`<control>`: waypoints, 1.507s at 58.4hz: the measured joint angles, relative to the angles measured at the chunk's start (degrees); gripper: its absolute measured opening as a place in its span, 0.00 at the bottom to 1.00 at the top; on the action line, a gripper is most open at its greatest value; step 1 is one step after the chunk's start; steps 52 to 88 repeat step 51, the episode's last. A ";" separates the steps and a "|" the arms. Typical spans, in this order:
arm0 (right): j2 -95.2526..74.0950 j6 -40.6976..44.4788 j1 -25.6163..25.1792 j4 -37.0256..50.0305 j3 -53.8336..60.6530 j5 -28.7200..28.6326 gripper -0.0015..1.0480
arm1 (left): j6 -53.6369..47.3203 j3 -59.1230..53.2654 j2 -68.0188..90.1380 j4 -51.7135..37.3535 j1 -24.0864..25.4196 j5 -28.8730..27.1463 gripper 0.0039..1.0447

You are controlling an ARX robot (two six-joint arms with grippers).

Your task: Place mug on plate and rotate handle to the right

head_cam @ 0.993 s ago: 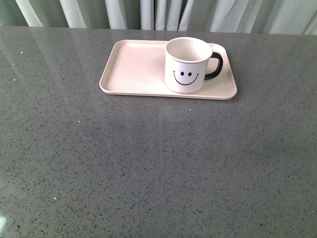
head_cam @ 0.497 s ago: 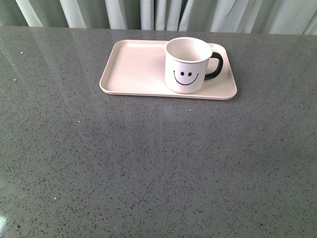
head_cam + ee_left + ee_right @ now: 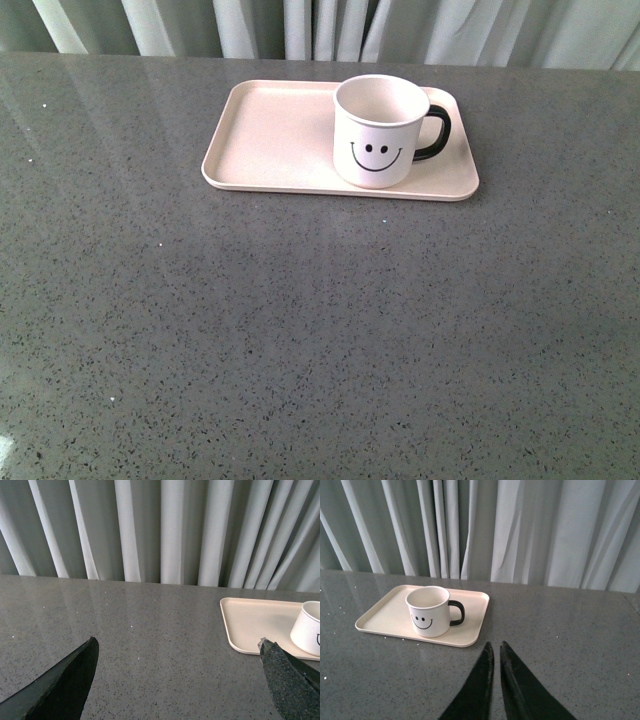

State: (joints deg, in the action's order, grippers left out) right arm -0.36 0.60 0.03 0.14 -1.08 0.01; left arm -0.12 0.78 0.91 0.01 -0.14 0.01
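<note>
**Mug seated on the plate, handle to the right, both arms drawn clear**

In the front view the mug point(image 3: 381, 131) stands upright on the right-hand part of the plate point(image 3: 270, 135), in the upper middle of the frame, smiley face toward the camera. Its handle point(image 3: 436, 133) sticks out to the right of the frame, above the plate's right end. The plate lies flat on the grey speckled desk point(image 3: 300, 330) with a pale curtain point(image 3: 330, 25) along the top edge.

Against the pictures from a second and half a second ago, almost nothing has moved: mug, handle and plate sit in the same spots, and neither arm shows in the front view in any of them. That stillness reads as a settled result, not a step in progress. Both parts of the task look done, the mug resting on the plate and the handle turned right, with nothing touching it.

The left gripper point(image 3: 177, 680) is spread wide, its two dark fingers at the lower corners of its wrist view with bare desk between them; the plate edge and a slice of the mug show at middle right. The right gripper point(image 3: 495, 652) is closed with nothing in it, fingers nearly together at bottom centre, well short of the plate.

My judgement: no further move is needed.
</note>
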 joint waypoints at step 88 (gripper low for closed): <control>0.04 -0.04 0.00 -0.04 0.00 0.00 0.91 | 0.00 0.00 0.00 0.00 0.00 0.00 0.91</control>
